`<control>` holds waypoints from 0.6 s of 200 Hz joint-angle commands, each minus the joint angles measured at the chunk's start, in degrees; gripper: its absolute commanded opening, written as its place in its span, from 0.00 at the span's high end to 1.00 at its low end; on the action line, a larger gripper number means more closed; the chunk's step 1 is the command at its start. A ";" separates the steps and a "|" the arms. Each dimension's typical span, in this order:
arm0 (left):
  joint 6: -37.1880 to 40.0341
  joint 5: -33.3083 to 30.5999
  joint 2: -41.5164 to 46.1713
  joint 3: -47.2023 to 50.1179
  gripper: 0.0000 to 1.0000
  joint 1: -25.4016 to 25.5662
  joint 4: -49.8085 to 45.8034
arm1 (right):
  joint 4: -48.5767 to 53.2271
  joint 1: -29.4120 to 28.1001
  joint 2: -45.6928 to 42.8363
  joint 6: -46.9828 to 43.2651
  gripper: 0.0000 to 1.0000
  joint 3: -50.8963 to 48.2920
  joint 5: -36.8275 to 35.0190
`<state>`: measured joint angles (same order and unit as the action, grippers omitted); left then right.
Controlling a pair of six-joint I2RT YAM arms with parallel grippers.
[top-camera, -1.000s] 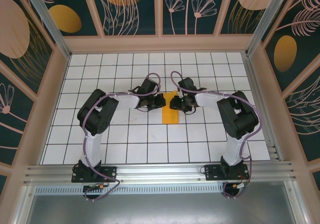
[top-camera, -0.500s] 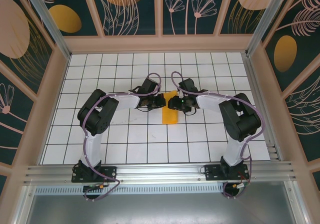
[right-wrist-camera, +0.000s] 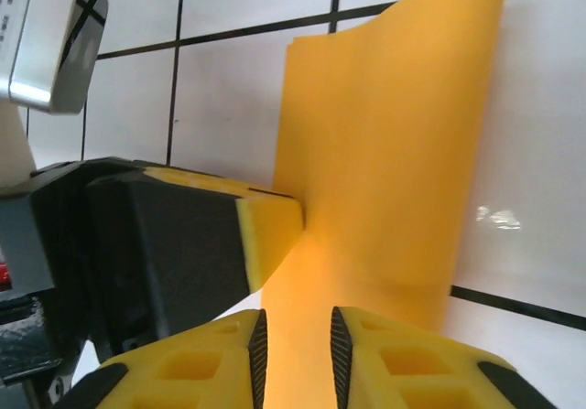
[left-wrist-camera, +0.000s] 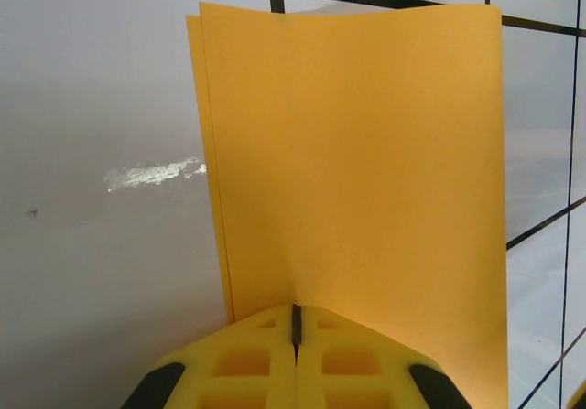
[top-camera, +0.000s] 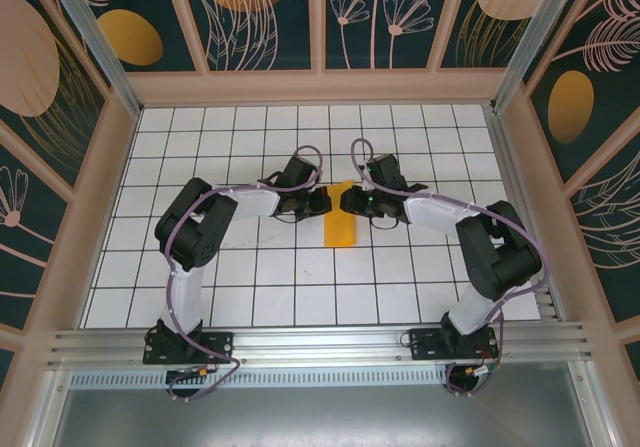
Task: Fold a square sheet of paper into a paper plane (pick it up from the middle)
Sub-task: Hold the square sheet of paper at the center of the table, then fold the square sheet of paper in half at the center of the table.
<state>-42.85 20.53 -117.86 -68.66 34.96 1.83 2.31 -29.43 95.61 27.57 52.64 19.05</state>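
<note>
Left wrist: left gripper (left-wrist-camera: pixel 295 316) closed tight on the edge of the folded paper (left-wrist-camera: pixel 357 153).
Right wrist: right gripper (right-wrist-camera: pixel 298 327) jaws narrowly apart, paper passing between them.

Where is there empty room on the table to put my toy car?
Bare table lies along the far tile rows by the back wall, and on the near rows between the folded orange paper and the front rail. The middle is crowded: the left hand and right hand meet at the paper.
</note>
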 commanded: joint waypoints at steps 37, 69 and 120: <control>0.43 -4.71 -3.27 1.85 0.96 0.17 -4.29 | -0.01 -0.55 4.22 0.19 0.79 -0.01 2.66; 0.35 -5.15 -3.30 1.87 0.96 0.14 -4.51 | 1.91 -0.41 5.58 -0.30 0.81 -0.19 1.97; 0.38 -5.59 -3.41 2.02 0.96 0.19 -4.77 | 3.84 0.40 6.14 -1.03 0.82 -0.98 0.50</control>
<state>-42.87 20.12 -117.86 -68.64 35.05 1.87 4.10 -29.56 100.84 27.33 52.64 20.60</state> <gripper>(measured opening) 0.065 0.184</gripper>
